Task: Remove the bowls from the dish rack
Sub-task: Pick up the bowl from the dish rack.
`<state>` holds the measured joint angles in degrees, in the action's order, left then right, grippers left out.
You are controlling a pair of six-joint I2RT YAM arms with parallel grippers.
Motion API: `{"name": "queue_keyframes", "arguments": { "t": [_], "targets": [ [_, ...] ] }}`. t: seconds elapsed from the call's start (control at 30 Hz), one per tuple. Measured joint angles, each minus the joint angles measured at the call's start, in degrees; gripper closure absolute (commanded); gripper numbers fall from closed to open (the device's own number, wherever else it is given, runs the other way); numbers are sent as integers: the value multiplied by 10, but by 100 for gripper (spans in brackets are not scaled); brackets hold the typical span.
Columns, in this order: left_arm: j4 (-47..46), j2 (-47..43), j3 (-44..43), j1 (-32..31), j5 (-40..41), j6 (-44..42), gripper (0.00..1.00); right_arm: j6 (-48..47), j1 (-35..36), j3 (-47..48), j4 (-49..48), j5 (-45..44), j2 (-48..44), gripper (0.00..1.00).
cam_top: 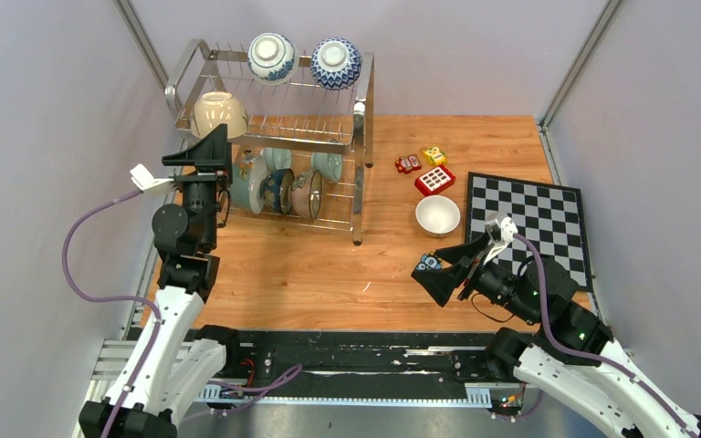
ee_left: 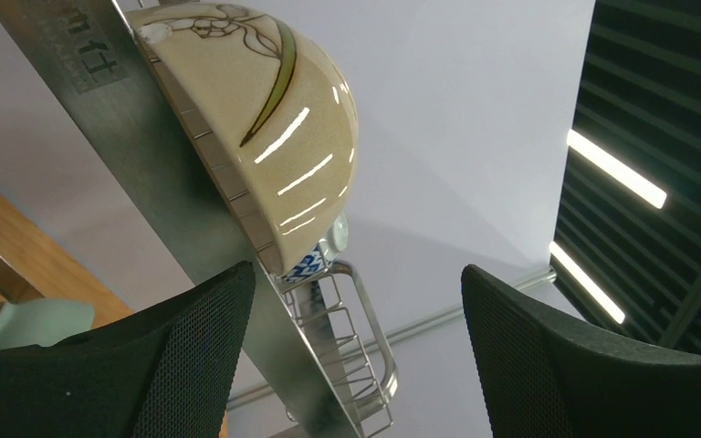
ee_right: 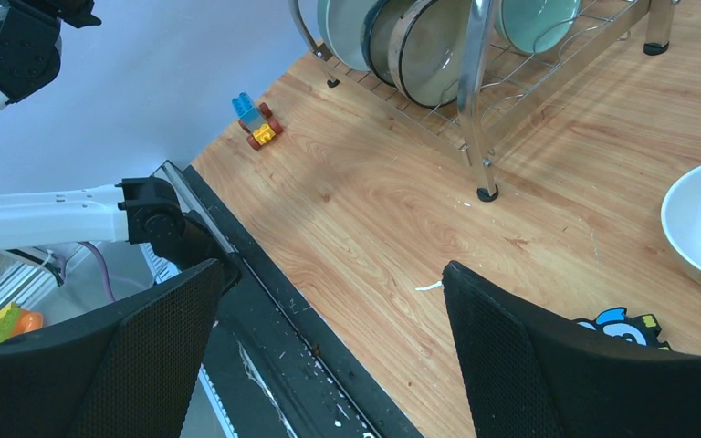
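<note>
**Fig.** The left gripper [cam_top: 203, 146], fingers spread and empty, stood at the left end of the rack [cam_top: 329, 141], just below the cream bowl [cam_top: 219, 111], which lay mouth-down on the top tier. The right gripper [cam_top: 447, 269], fingers also spread on nothing, hovered near the white bowl [cam_top: 438, 215] on the table [cam_top: 310, 265].

The likely step was taking the cream bowl. To do it well, the fingers should straddle the bowl's wall above the steel rail, close firmly on the glossy glaze, and lift the bowl clear of the wires before drawing back.

- **Left wrist view only:** the rail lay between fingers and bowl.
- **Top view:** two blue bowls [cam_top: 272, 57] stood further along that tier.
- **Right wrist view:** the lower bowls [ee_right: 420, 46] stood on edge.
</note>
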<state>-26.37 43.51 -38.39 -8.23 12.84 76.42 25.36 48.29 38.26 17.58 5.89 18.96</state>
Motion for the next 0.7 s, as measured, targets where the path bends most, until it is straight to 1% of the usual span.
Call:
{"name": "queue_keyframes", "arguments": {
  "t": [0.27, 0.43, 0.63, 0.7],
  "targets": [
    [-23, 0, 2, 5, 1, -13, 14, 0, 0, 0, 0, -2, 0, 6],
    [-32, 0, 2, 7, 2, -15, 18, 0, 0, 0, 0, -2, 0, 6],
    [-40, -4, 15, 7, 11, -17, 18, 0, 0, 0, 0, -6, -1, 6],
    [-39, -4, 17, 7, 13, -17, 21, 0, 0, 0, 0, -6, -1, 6]
  ]
}}
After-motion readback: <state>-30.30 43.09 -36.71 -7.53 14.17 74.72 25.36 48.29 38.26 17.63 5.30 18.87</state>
